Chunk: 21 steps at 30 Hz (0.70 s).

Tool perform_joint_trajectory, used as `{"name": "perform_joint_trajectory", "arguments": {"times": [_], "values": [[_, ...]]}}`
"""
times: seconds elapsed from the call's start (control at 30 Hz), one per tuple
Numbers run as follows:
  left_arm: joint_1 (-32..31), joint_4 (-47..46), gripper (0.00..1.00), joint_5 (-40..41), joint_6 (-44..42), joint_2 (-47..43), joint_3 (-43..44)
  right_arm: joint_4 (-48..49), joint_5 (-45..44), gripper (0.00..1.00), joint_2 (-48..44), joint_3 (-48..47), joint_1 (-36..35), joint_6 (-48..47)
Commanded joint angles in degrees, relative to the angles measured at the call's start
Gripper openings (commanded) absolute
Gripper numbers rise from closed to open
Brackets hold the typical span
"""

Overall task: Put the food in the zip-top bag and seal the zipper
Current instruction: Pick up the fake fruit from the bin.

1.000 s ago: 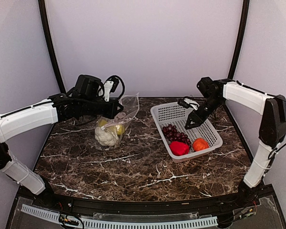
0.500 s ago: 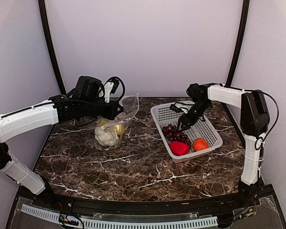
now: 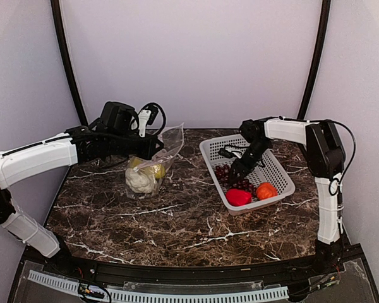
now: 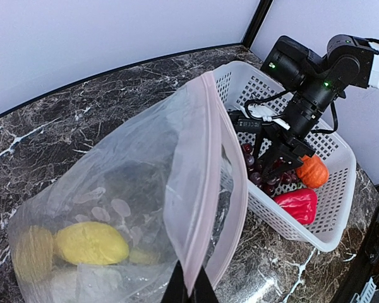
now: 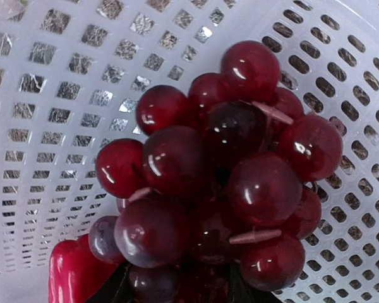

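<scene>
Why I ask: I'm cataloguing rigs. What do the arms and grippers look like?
The left arm and right arm have white shell links joined by black joints. Slack black cables loop at the wrists. The left gripper and right gripper are black, slim and tapered; green lights glow on the right wrist.

Holds up the zip-top bag (image 3: 166, 146) by its upper edge in the left pincer (image 3: 155, 146), with cauliflower (image 3: 139, 180) and yellow pieces (image 3: 153, 170) inside and its bottom resting on the dark marbled tabletop (image 3: 177, 221). Points the right pincer (image 3: 234, 178) down into the white basket (image 3: 210, 149), tips at the grape bunch (image 3: 223, 173), near the red pepper (image 3: 238, 197) and tomato (image 3: 265, 190).
</scene>
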<state>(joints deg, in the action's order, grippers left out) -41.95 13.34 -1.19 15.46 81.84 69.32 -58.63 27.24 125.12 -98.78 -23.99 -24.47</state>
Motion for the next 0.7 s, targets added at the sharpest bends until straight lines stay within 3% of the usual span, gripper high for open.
{"name": "perform_joint_trajectory", "arguments": {"times": [0.0,0.33,0.67], "values": [[0.0,-0.3,0.01,-0.4,0.1,-0.6,-1.1,-0.4,-1.3,0.36,1.7,-0.8,0.1,-0.3],[0.1,-1.0,0.01,-0.3,0.2,-0.2,-1.9,0.5,1.2,0.04,-6.3,-2.8,3.3,-0.5],[0.1,-2.1,0.01,-0.6,0.4,1.1,-2.0,1.5,6.6,0.04,-15.3,-3.7,5.0,-0.7]]}}
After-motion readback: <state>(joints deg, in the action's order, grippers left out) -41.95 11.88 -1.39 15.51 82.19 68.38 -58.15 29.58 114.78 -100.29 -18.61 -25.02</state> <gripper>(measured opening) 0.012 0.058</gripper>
